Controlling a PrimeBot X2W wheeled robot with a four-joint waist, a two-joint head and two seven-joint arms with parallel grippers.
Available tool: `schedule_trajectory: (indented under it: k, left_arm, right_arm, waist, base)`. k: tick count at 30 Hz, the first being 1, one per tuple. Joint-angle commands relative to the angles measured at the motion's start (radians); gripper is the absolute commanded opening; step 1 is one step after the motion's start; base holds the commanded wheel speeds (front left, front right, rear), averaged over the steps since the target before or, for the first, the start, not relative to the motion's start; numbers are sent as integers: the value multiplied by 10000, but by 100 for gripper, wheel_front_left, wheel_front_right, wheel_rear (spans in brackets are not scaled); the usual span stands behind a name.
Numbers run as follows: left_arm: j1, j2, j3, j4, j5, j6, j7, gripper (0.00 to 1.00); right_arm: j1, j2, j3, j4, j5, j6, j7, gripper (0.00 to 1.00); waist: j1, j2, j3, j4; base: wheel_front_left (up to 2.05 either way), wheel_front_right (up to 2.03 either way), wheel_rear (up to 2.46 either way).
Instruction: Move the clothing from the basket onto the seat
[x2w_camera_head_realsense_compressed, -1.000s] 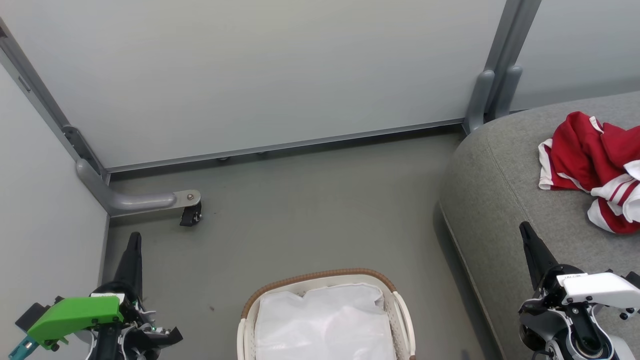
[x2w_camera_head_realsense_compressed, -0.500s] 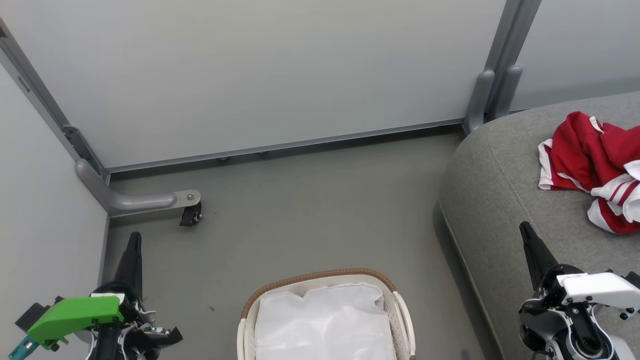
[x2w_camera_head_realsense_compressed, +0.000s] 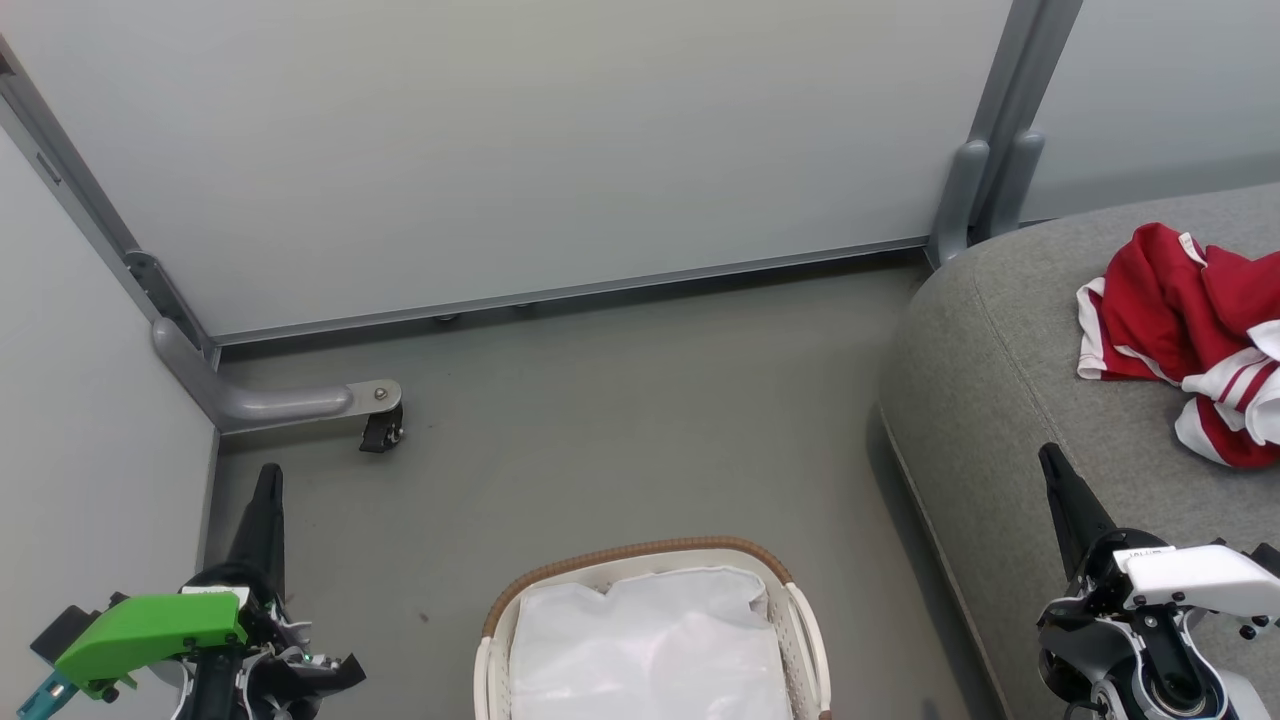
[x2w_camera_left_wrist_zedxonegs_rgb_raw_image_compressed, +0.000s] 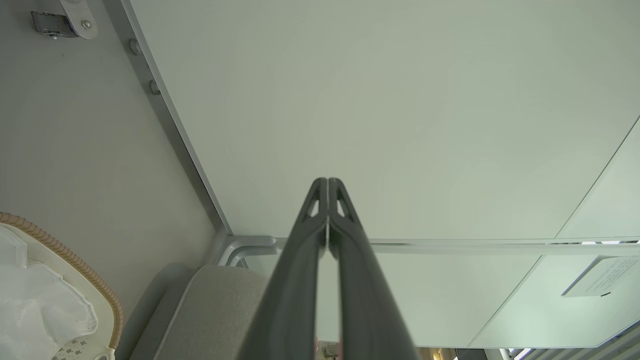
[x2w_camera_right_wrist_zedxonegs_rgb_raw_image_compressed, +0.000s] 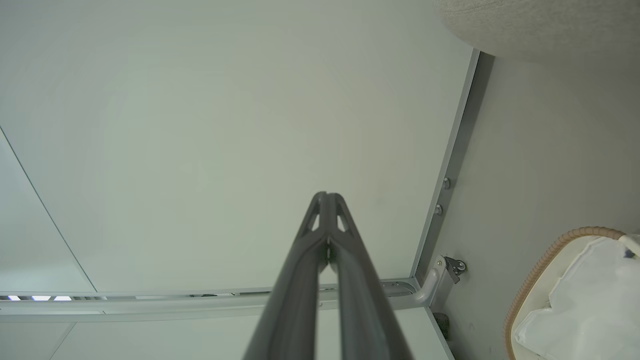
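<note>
Both the left claw (x2w_camera_head_realsense_compressed: 268, 478) and right claw (x2w_camera_head_realsense_compressed: 1050, 462) flank the basket (x2w_camera_head_realsense_compressed: 640, 551), pinched closed, empty; with clothing (x2w_camera_head_realsense_compressed: 1160, 300) on the seat (x2w_camera_head_realsense_compressed: 1000, 420) to its right, best only check the liner (x2w_camera_head_realsense_compressed: 650, 640) for leftovers.

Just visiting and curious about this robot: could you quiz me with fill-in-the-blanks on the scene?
The clothing on the grey seat is ____ with white stripes.
The liner in the basket is ____.
The left pincer and right pincer are both ____.
Missing: red; white; shut.
</note>
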Motion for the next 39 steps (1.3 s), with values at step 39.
schedule_trajectory:
  k: [39]
  left_arm:
    - [-96,59,20,-12,-32,-32,32,0]
  right_arm:
    - [54,-56,-14,-34,35,0,15,0]
  waist:
    - [0,0,0,0]
  base:
    - [0,0,0]
